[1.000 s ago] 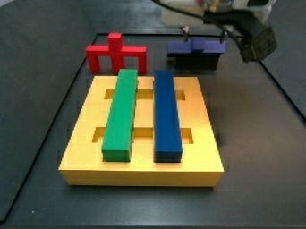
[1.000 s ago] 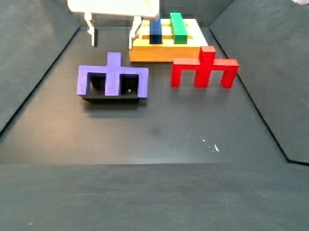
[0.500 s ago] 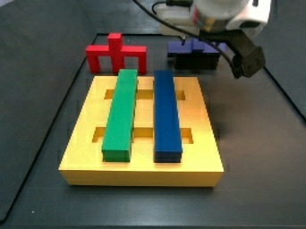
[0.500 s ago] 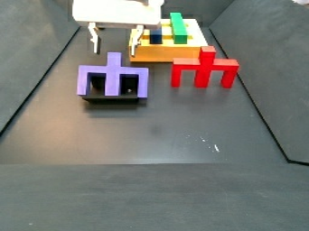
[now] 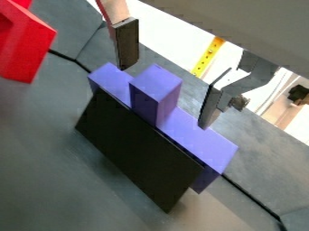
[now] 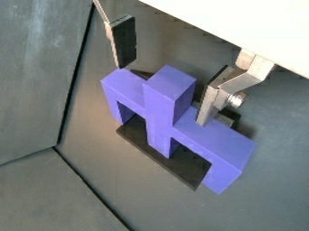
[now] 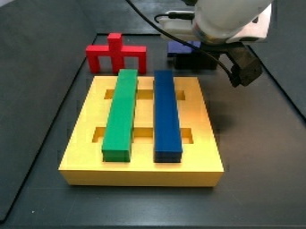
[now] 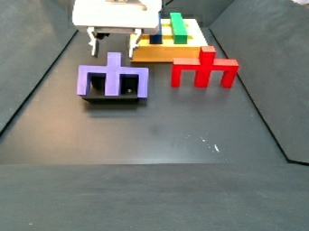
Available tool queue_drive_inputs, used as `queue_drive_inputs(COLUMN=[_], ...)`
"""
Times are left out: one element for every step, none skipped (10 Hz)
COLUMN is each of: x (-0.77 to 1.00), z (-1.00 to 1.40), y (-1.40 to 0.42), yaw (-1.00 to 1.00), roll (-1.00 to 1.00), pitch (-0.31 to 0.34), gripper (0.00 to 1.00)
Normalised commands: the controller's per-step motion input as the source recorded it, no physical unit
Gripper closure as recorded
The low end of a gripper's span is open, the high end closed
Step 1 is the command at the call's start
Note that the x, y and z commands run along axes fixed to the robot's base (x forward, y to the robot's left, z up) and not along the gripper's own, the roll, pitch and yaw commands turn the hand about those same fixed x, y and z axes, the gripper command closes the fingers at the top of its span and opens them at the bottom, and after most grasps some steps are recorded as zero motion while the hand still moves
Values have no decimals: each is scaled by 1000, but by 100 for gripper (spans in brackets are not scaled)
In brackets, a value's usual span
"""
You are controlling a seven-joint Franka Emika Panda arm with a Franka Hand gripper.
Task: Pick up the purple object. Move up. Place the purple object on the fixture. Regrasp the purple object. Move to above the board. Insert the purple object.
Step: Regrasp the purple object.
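Change since earlier: we see the gripper (image 8: 112, 38) lower than a second ago, closer over the purple object (image 8: 112, 79).
Gripper: jaws spread wide, holding nothing; in both wrist views its fingers (image 5: 125, 41) (image 6: 122, 39) flank the raised post without touching it.
Purple object: we find it seated on the fixture (image 6: 183, 168), post upward, beside the red piece (image 8: 204, 69).
Board: the yellow board (image 7: 140, 164) carries a green bar (image 7: 121, 114) and a dark-blue bar (image 7: 166, 113).
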Motion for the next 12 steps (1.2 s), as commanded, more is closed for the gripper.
queue_drive_inputs(x=[57,0,0,-77,-143,-100,0,6,86,0,0,0], z=[-126,-200,-63,-126,-51,-20,-54,-23,0,0,0,0], y=[189,126,160,106,91,0,0,0,0,0,0,0], yaw=[0,0,0,0,0,3,100,191,294,214,66,0], roll=[60,117,37,0,0,0,0,0,0,0,0,-6], pitch=[0,0,0,-60,-54,-71,-51,0,0,0,-9,-23], gripper=[0,0,0,0,0,0,0,0,0,0,0,0])
